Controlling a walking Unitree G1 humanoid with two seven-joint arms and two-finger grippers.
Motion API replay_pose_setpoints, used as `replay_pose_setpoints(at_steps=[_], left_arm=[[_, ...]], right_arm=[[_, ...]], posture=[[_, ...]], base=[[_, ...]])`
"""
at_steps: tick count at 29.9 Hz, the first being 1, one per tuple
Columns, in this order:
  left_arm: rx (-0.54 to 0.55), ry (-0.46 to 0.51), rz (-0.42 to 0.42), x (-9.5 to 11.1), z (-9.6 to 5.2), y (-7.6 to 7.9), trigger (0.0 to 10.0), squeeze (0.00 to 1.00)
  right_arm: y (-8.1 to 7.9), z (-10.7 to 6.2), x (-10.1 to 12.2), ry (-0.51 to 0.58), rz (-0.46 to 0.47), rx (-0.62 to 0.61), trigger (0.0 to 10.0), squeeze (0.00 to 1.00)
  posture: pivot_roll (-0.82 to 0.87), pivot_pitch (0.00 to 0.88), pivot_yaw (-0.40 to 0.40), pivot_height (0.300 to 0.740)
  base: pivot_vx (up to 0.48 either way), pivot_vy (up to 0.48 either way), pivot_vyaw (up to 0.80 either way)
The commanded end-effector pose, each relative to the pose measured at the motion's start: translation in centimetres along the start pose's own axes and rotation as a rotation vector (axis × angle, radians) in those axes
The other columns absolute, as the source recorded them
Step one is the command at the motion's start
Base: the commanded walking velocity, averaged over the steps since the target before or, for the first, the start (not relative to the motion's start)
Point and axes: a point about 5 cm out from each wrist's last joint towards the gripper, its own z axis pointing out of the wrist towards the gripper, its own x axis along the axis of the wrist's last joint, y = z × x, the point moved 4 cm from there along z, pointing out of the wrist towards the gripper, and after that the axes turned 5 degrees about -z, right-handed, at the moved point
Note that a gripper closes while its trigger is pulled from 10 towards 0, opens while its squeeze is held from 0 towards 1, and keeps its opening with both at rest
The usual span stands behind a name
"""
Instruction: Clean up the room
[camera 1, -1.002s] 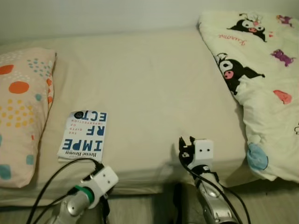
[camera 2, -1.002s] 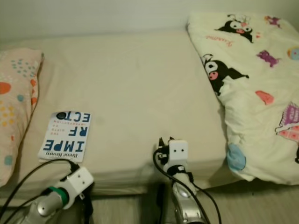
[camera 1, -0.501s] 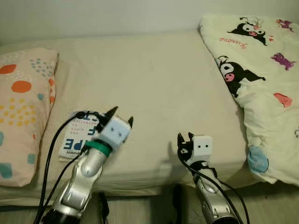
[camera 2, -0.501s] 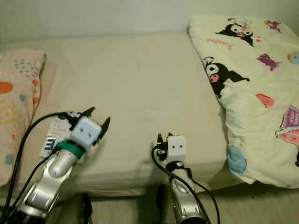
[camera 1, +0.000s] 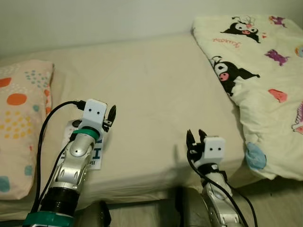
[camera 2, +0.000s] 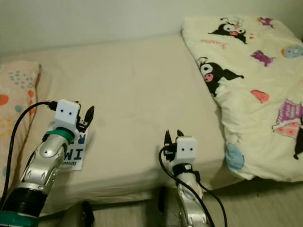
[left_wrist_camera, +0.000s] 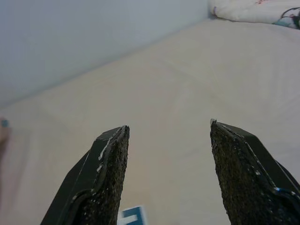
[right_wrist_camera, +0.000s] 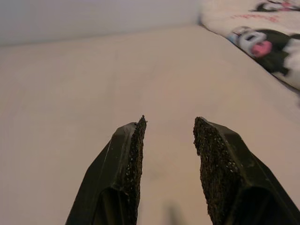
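A white book with blue letters (camera 1: 96,155) lies on the beige bed (camera 1: 156,90), near the front left, beside the pillow. My left arm reaches over it and covers most of it. The left gripper (camera 1: 110,115) hangs just above the book's far end, open, with nothing between its fingers (left_wrist_camera: 110,154); a blue-and-white scrap of the book (left_wrist_camera: 133,216) peeks out below them. My right gripper (camera 1: 195,138) stands open and empty over the mattress's front edge, to the right of the book, its fingers (right_wrist_camera: 133,140) pointing across the bare sheet.
A peach pillow with coloured dots (camera 1: 19,118) lies at the left end. A cream duvet with cartoon prints (camera 1: 255,71) is heaped at the right and hangs over the front edge. A wall runs behind the bed, and floor (camera 1: 270,208) lies below its front.
My left arm rose from below the bed's edge, swung out over the mattress, then drew back left above the book, now mostly covered. The right gripper stayed near the front edge.
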Motion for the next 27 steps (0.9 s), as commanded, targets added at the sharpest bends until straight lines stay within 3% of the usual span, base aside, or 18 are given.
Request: replay_pose_setpoints(at_steps=[1,11,18,23,27], left_arm=[[0.020,-0.054,-0.040,-1.3,-0.2,-0.3,10.0,0.00],[0.019,-0.084,-0.006,-2.5,-0.6,-0.3,10.0,0.00],[0.034,-0.063,0.017,-1.9,-0.3,-1.0,10.0,0.00],[0.065,-0.059,0.046,-1.9,-0.9,-1.7,10.0,0.00],[0.094,-0.097,0.081,-3.4,-2.4,-2.6,10.0,0.00]], right_arm=[[0.2,-0.5,-0.4,-0.021,0.019,-0.015,10.0,0.00],[0.0,-0.1,-0.2,-0.030,0.030,-0.013,10.0,0.00],[-0.6,0.6,0.1,-0.024,0.043,-0.002,10.0,0.00],[-0.8,0.6,-0.2,-0.042,0.046,0.013,10.0,0.00],[-1.2,0.9,-0.4,-0.053,0.042,0.037,10.0,0.00]], posture=[[-0.22,0.031,0.135,0.570],[-0.20,0.030,0.126,0.600],[-0.10,0.026,0.123,0.620],[-0.05,0.034,0.097,0.640],[-0.02,0.035,0.080,0.660]], base=[[0.000,0.000,0.00],[0.000,0.000,0.00],[0.000,0.000,0.00],[0.000,0.000,0.00],[0.000,0.000,0.00]])
